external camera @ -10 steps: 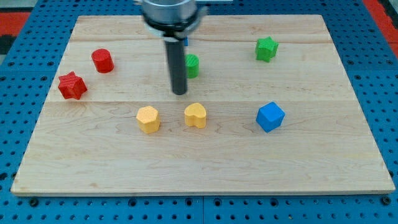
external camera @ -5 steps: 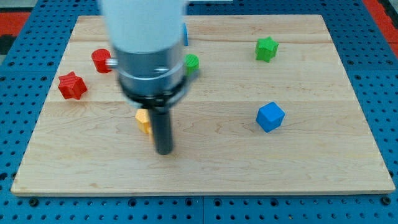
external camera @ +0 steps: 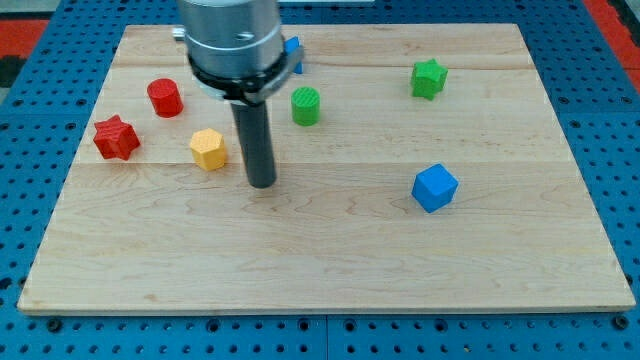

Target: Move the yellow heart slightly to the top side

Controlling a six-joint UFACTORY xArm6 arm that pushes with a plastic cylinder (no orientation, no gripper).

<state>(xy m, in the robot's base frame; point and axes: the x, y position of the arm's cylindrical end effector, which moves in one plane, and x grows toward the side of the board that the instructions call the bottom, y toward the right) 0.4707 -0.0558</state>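
Note: my tip (external camera: 261, 184) has no fingers and holds nothing. You find one yellow block (external camera: 208, 148) just up-left of it; heart shape unconfirmed.

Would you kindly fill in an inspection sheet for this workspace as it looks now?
Surface: wooden board on a blue pegboard.
Job's things: yellow heart not seen, possibly hidden behind the rod; one yellow block, apparently hexagonal, left of my tip.
Clutter: red cylinder, red star, green cylinder, green star, blue cube, blue block partly hidden by the arm.
Grippers: none; rod only, tip on the board.
Cables: nothing seen.
Surroundings: red area at the top corners.
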